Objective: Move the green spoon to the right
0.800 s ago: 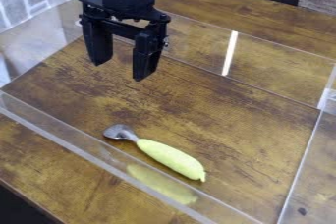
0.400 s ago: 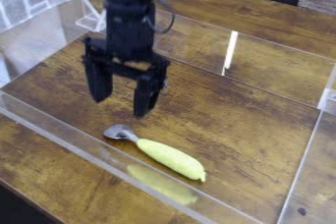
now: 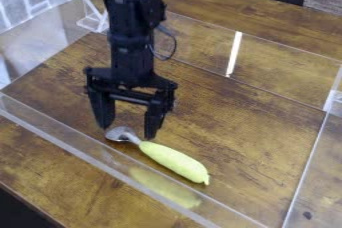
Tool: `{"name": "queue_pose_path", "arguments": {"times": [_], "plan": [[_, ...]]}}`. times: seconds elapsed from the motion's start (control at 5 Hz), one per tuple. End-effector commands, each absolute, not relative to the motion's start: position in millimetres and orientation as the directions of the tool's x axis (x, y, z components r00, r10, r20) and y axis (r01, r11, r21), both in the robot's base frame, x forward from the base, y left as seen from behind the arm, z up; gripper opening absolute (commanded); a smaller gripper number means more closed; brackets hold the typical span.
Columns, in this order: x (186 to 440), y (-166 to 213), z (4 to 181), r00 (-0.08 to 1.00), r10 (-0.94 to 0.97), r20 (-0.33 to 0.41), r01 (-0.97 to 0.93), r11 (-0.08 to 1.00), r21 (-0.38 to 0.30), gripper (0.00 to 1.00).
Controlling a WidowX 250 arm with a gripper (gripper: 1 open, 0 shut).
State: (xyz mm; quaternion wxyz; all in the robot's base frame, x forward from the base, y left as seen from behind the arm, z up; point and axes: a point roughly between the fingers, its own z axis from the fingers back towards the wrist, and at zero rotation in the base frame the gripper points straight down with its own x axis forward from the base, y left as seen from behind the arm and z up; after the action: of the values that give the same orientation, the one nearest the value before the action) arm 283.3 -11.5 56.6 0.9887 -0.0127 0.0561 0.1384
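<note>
Green spoon (image 3: 174, 162) on wood, arm (image 3: 130, 32) reaching down, fingers (image 3: 130, 117) spread, seemingly just above its bowl

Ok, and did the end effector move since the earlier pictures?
Yes, the end effector has come down towards the tabletop; its fingers now reach the level of the green spoon's metal bowl in the view.

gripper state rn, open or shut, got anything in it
Gripper: open, nothing held, its fingers spread above the metal bowl end of the green spoon
</note>
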Motion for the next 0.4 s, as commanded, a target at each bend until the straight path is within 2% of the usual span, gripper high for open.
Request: {"name": "queue_pose_path", "arguments": {"times": [0.0,0.2], "plan": [[285.3,-4.7,55.1,0.874,0.482,-0.063,-0.485,0.874,-0.039,1.00],[284.7,-3.4,54.5,0.745,0.665,-0.047,-0.667,0.742,-0.062,1.00]]}}
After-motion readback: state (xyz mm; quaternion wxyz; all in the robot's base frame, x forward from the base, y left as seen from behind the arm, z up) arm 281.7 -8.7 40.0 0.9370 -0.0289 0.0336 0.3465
